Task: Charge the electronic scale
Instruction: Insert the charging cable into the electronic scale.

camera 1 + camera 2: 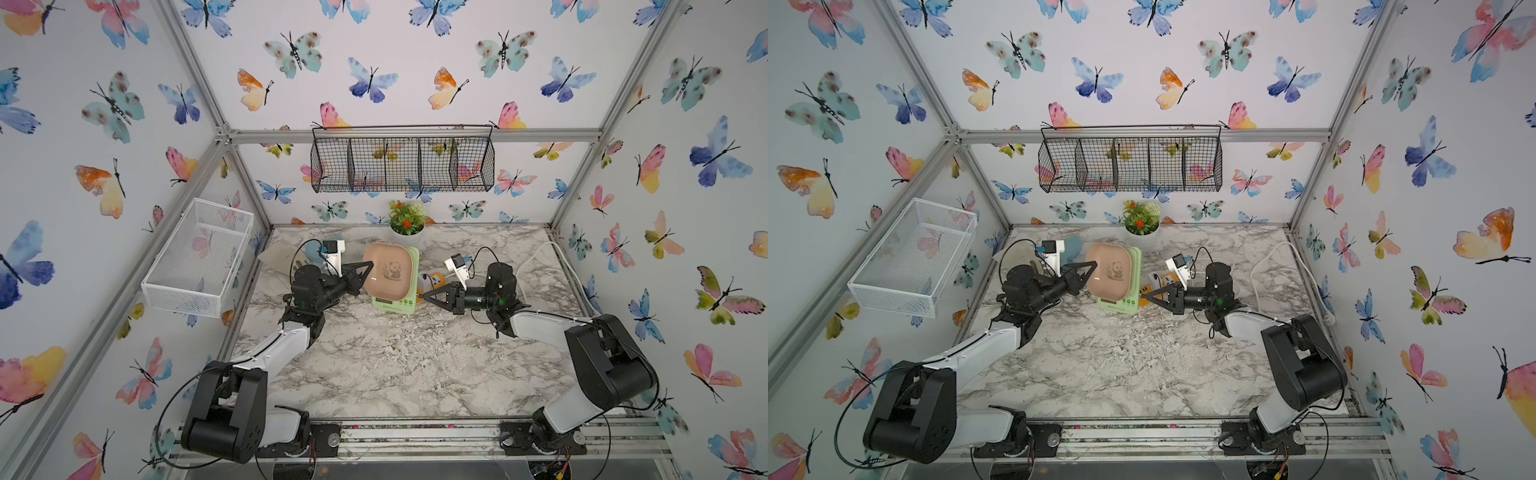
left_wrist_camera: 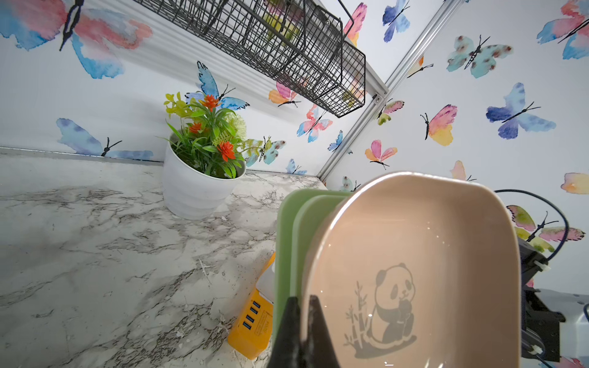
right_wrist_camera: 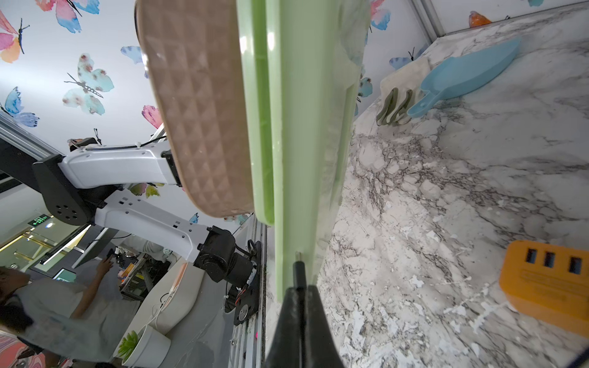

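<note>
The left hand [image 2: 302, 301] was clenched on the thin rim of the beige tray [image 2: 414, 239] topping the electronic scale [image 1: 395, 305], which stood tipped up on its front edge on the surface [image 1: 395, 365], panda side facing that arm. The right hand [image 3: 299, 296] was grasping a small black plug [image 3: 298, 270], its metal tip touching the scale's green side wall. I could not tell whether it was seated.

The main risk was that pinch. A tray gripped only at its lip might slide or lift off the body, dropping the scale flat. A push from the plug that missed the port would likely skid along the wall or pivot the scale. The orange power strip [image 3: 548, 286] lay just beside, where a toppling scale could strike it.
</note>
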Robot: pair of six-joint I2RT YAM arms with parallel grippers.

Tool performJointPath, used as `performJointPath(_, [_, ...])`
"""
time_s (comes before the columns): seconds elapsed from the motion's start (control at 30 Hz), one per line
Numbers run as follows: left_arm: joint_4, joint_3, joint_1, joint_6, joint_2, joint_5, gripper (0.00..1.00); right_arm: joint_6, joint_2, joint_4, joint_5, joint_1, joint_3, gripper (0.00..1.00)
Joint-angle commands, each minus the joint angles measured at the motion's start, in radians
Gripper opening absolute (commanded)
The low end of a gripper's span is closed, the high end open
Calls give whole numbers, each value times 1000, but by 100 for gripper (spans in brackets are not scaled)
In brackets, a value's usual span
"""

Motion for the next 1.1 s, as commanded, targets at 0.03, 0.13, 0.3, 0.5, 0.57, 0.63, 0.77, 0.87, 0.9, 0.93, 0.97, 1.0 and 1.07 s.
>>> performJointPath(0.03, [115, 7, -10, -32, -9, 16, 0, 16, 22, 9, 18, 6, 24, 2])
performJointPath(0.13, [94, 4, -21, -15, -8, 2, 0, 3, 33, -19, 21, 6, 33, 2])
performJointPath(0.3, [33, 4, -35, 27, -18, -39, 0, -42, 47, -96, 43, 6, 53, 2])
performJointPath(0.5, [-8, 8, -55, 49, -20, -85, 0, -45, 76, -115, 48, 6, 67, 2])
performJointPath(0.57, [-12, 8, -63, 56, -15, -85, 0, -44, 82, -115, 50, 6, 69, 2])
performJointPath(0.63, [-14, 10, -67, 62, -12, -86, 0, -46, 88, -121, 51, 6, 72, 2])
performJointPath(0.77, [-17, 8, -67, 65, -11, -86, 0, -47, 106, -130, 46, 6, 82, 2])
performJointPath(0.87, [-24, 9, -69, 67, -12, -86, 0, -46, 113, -132, 40, 7, 87, 2])
performJointPath(0.9, [-28, 9, -68, 68, -12, -86, 0, -46, 114, -132, 40, 6, 87, 4])
performJointPath(0.93, [-33, 10, -69, 72, -13, -112, 0, -48, 112, -132, 39, 7, 86, 9])
performJointPath(0.97, [-38, 9, -69, 75, -13, -125, 0, -51, 111, -134, 41, 6, 86, 13])
performJointPath(1.0, [-44, 10, -69, 80, -12, -132, 0, -57, 107, -140, 45, 7, 85, 16])
performJointPath(1.07, [-67, 12, -69, 101, -9, -150, 0, -81, 99, -168, 60, 6, 87, 24])
